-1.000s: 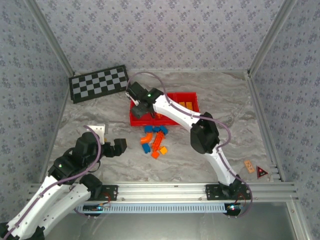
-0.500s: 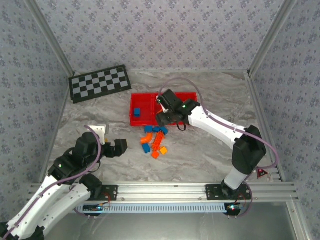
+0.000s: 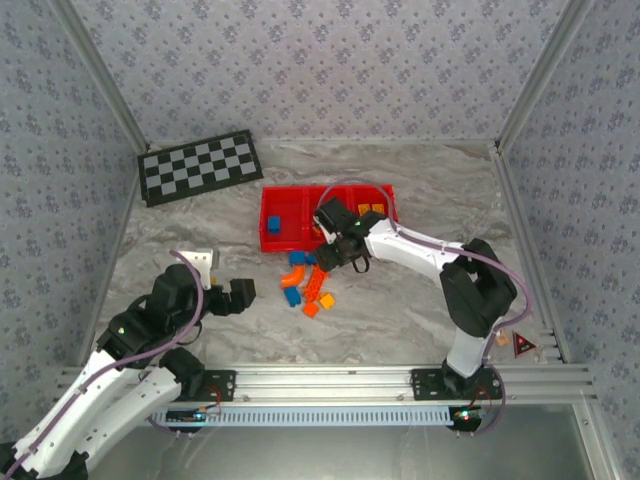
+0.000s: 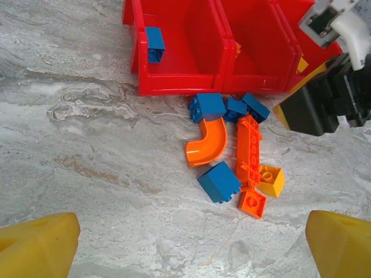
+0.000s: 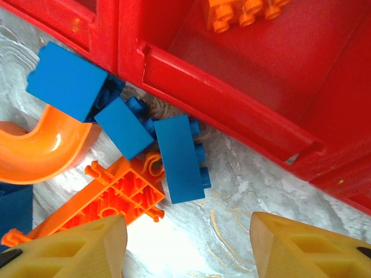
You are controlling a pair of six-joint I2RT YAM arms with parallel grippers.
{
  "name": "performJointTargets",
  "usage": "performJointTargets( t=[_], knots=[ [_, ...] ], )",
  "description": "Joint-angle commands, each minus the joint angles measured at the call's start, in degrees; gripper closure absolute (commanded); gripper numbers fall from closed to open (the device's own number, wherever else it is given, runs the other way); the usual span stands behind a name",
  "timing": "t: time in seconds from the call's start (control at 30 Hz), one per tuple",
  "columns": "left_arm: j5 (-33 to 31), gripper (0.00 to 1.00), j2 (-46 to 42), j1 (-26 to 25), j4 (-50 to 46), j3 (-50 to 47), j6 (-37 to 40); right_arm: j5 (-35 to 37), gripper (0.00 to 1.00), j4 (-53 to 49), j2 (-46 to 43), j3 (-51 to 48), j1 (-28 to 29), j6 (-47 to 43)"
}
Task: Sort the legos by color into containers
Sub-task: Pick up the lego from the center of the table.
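Since half a second ago the right gripper (image 3: 330,250) has drawn back from over the red tray (image 3: 281,245) to its near wall, above the loose legos (image 3: 310,282) on the table (image 3: 400,310); its jaws gape wide, holding nothing. One blue brick (image 3: 274,224) sits in the tray's left compartment. Well to the left, the left gripper (image 3: 237,294) hangs with jaws spread, empty.

From above, the right gripper (image 3: 327,250) hides part of the front wall of the red tray (image 3: 275,243) and some bricks (image 3: 318,259) beneath it, possibly blue. The left wrist view cuts the red tray at its top edge. The right wrist view cuts the curved orange brick (image 5: 35,153) at the left.
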Motion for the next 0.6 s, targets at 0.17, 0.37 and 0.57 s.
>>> performJointTargets(
  t=[0.17, 0.37, 0.57],
  knots=[
    [0.05, 0.0, 0.74, -0.51, 0.97, -0.13, 0.28, -1.03, 0.45, 1.75, 3.8, -0.05, -0.77, 0.14],
    [0.03, 0.0, 0.84, -0.52, 0.99, -0.11, 0.28, -0.56, 0.47, 2.01, 5.71, 0.31, -0.91, -0.15],
    [0.0, 0.0, 1.02, -0.52, 0.98, -0.11, 0.28, -0.07, 0.5, 1.76, 7.26, 1.17, -0.96, -0.78]
  ],
)
